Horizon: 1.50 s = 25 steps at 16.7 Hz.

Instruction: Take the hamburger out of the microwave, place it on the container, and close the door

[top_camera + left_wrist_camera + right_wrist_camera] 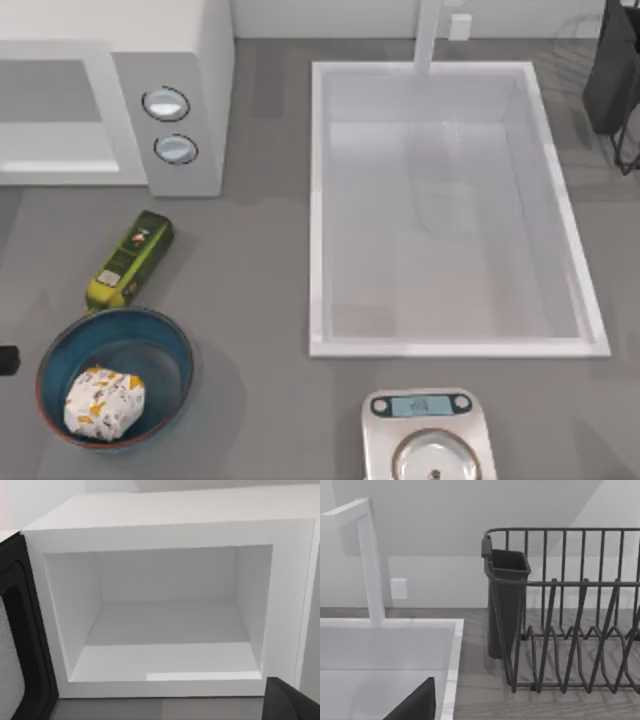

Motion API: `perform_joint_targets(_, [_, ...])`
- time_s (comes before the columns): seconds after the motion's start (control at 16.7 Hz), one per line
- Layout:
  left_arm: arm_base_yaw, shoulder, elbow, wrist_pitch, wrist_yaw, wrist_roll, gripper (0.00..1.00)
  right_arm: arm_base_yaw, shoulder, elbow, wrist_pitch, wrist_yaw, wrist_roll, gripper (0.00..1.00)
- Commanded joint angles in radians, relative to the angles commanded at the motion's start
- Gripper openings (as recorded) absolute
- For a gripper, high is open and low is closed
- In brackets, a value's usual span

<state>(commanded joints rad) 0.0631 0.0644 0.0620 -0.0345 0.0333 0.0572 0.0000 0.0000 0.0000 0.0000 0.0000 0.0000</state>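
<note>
Nearest us, hamburger [104, 403] sits in the container [60, 345] at the counter's [260, 300] front left, delivered. Microwave [170, 530] cavity empty, door [22, 645] open; closing remains. We cannot tell either pincer's state.

Body parts seen are all dark, approx. black. Top view: short stub of left arm [6, 360] at the pic's left edge, matte black w/ rounded end. Left wrist view: corner of left gripper [292, 700], near-black angular wedge, smooth, w/ faintly lighter grey sheen along its upper slope. Right wrist view: right gripper [415, 705] as a black triangular piece, flat faces, one straight slanted edge, plain finish.
</note>
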Motion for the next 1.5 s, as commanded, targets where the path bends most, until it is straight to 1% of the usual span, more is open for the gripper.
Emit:
perform_joint_targets(0.12, [0.089, 0.096, 0.09, -0.048, 0.045, 0.075, 0.0, 0.0, 0.0, 0.0, 0.0, 0.0, 0.0, 1.0])
perform_joint_targets(0.3, [0.268, 0.311, 0.277, -0.146, 0.137, 0.222, 0.0, 0.0, 0.0, 0.0, 0.0, 0.0, 0.0, 1.0])
perform_joint_targets(0.66, [0.653, 0.905, 0.733, -0.391, 0.357, 0.543, 0.0, 0.0, 0.0, 0.0, 0.0, 0.0, 0.0, 1.0])
perform_joint_targets(0.9, [0.85, 1.302, 1.021, -0.55, 0.492, 0.714, 0.0, 0.0, 0.0, 0.0, 0.0, 0.0, 0.0, 1.0])
perform_joint_targets(1.02, [0.916, 1.463, 1.141, -0.617, 0.548, 0.777, 0.0, 0.0, 0.0, 0.0, 0.0, 0.0, 0.0, 1.0])
perform_joint_targets(1.2, [0.972, 1.627, 1.272, -0.693, 0.609, 0.84, 0.0, 0.0, 0.0, 0.0, 0.0, 0.0, 0.0, 1.0])
perform_joint_targets(1.32, [0.986, 1.683, 1.321, -0.723, 0.632, 0.862, 0.0, 0.0, 0.0, 0.0, 0.0, 0.0, 0.0, 1.0])
perform_joint_targets(1.5, [0.989, 1.7, 1.337, -0.732, 0.64, 0.869, 0.0, 0.0, 0.0, 0.0, 0.0, 0.0, 0.0, 1.0])
